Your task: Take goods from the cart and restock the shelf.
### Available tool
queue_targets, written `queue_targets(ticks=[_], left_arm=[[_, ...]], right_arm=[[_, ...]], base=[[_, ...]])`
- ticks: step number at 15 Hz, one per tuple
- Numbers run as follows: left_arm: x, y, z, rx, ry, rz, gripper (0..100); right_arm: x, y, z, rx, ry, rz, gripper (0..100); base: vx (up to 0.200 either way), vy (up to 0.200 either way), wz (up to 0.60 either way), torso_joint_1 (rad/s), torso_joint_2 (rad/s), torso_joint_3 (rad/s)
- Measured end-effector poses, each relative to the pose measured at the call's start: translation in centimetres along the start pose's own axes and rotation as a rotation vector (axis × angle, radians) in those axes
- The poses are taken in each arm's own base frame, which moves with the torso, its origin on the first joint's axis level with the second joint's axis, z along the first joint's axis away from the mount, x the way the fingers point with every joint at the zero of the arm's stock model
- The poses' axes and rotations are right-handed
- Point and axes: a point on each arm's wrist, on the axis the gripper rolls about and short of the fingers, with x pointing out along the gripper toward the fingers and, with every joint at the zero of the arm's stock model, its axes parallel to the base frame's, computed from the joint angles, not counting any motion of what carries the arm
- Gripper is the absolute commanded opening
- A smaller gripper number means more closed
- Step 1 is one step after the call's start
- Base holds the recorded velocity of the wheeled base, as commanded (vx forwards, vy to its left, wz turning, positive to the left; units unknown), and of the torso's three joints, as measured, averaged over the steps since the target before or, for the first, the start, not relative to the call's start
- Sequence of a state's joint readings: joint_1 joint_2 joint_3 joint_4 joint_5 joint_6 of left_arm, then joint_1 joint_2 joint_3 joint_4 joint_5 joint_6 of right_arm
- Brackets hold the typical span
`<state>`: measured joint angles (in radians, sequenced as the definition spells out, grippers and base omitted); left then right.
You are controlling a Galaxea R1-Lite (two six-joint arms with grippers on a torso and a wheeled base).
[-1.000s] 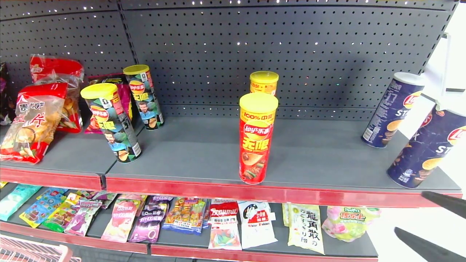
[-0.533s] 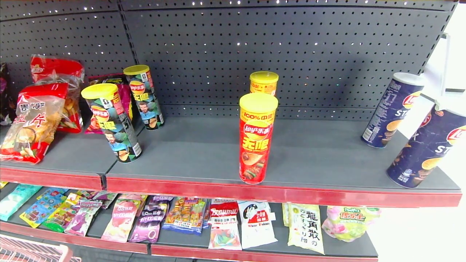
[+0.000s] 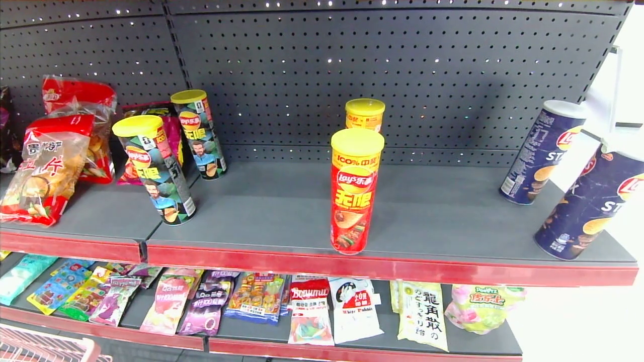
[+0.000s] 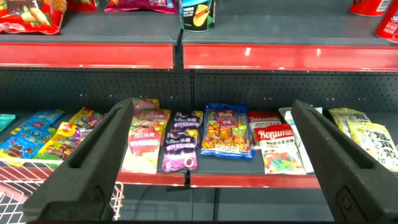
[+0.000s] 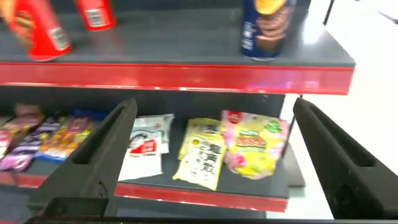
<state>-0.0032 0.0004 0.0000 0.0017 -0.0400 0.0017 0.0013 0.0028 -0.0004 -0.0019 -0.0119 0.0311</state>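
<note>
Grey pegboard backs the shelf in your head view. A red can stands at the shelf's front edge, blue cans stand at its right end, and the cart corner shows low on the left.

Your left wrist view has the left gripper spread wide, facing the lower-shelf packets.

Your right wrist view has the right gripper likewise spread wide, under the shelf's right end.

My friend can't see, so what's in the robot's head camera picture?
A grey shelf holds six tall chip tubes: two red cans in the middle, two colourful cans on the left, two dark blue cans on the right. At far left sit snack bags, and flat candy packets line the lower shelf.
</note>
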Motion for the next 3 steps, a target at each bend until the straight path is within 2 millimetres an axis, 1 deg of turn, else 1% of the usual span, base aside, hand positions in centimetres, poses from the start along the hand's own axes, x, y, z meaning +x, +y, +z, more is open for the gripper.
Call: queue_targets(ticks=[3], left_arm=[[0.00, 0.00, 0.00, 0.000, 0.000, 0.000, 100]], right_arm=[[-0.02, -0.02, 0.00, -0.011, 0.000, -0.007, 100]], base=[[0.000, 0.000, 0.00, 0.000, 0.00, 0.000]])
